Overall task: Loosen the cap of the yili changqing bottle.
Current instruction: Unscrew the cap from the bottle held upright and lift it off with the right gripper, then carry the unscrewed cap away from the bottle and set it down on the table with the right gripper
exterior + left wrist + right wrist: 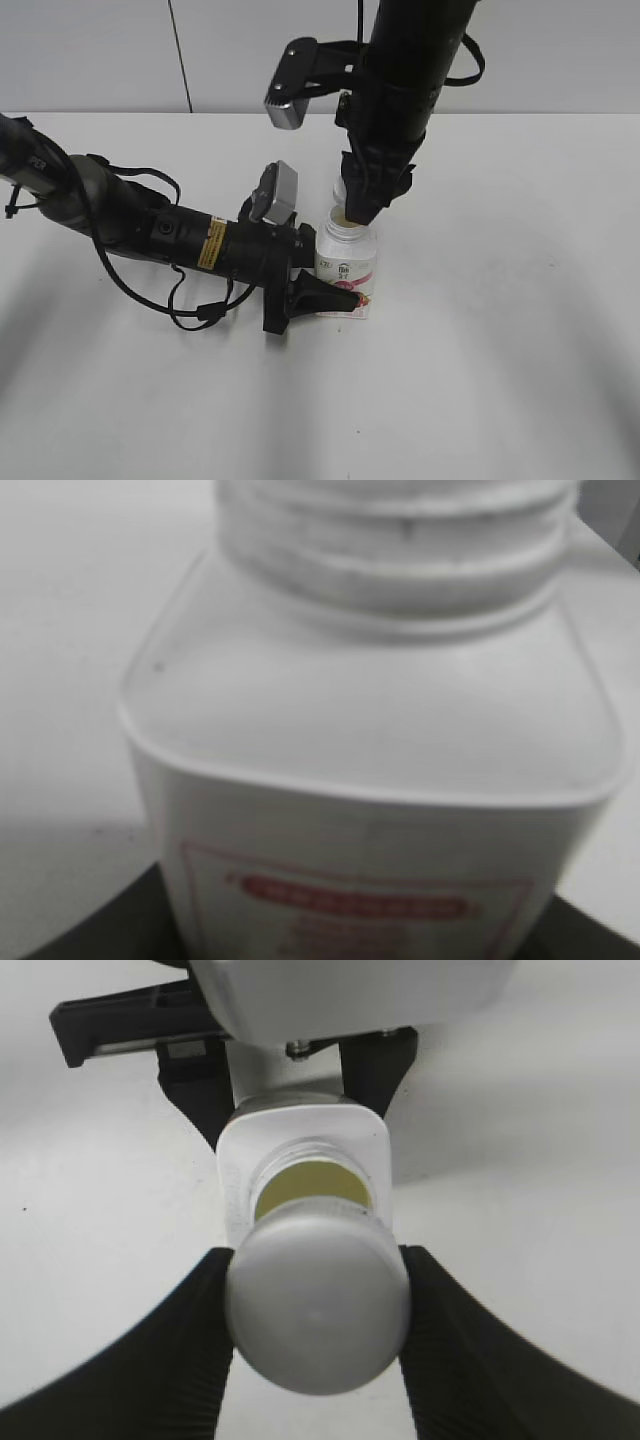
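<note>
1. Gripping the cap [318, 1305], the right gripper [318, 1310] has its fingers [195, 1345] closed on both sides of it, holding it clear above the open neck.
2. The left gripper [325, 298] clamps the yili changqing bottle [346, 268] low on its body.
3. The bottle stands on the counter [500, 350], long axis vertical, mouth pointing up.
4. Judged step: the cap is already off the thread, so loosening looks complete.
5. Next move calls for keeping the bottle steady and the cap level.
</note>
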Available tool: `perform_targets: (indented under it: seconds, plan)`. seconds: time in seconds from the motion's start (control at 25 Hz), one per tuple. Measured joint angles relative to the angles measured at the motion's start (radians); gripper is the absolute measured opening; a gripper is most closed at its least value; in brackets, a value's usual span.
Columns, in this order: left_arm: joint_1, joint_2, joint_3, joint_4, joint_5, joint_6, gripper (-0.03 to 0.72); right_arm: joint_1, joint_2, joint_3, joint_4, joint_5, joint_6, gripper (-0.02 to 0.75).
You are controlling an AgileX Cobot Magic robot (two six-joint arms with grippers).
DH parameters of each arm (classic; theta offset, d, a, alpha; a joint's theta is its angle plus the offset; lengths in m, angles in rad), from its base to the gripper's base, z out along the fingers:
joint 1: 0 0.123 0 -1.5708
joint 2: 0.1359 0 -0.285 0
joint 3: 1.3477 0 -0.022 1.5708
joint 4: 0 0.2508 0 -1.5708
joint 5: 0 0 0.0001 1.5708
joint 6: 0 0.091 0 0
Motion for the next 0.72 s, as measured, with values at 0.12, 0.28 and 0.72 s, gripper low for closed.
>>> perform_targets:
  seconds: [0.12, 0.28, 0.72]
  plan:
    - [0.0, 0.0, 0.0, 0.0, 0.0, 0.0, 0.385, 0.0, -0.002, -0.047, 0.0, 0.025, 0.033, 0.387]
    - [0.0, 0.0, 0.0, 0.0, 0.0, 0.0, 0.385, 0.0, -0.002, -0.089, -0.01, 0.03, 0.126, 0.387]
    - [0.0, 0.0, 0.0, 0.0, 0.001, 0.0, 0.385, -0.162, -0.002, -0.107, -0.024, -0.022, 0.617, 0.387]
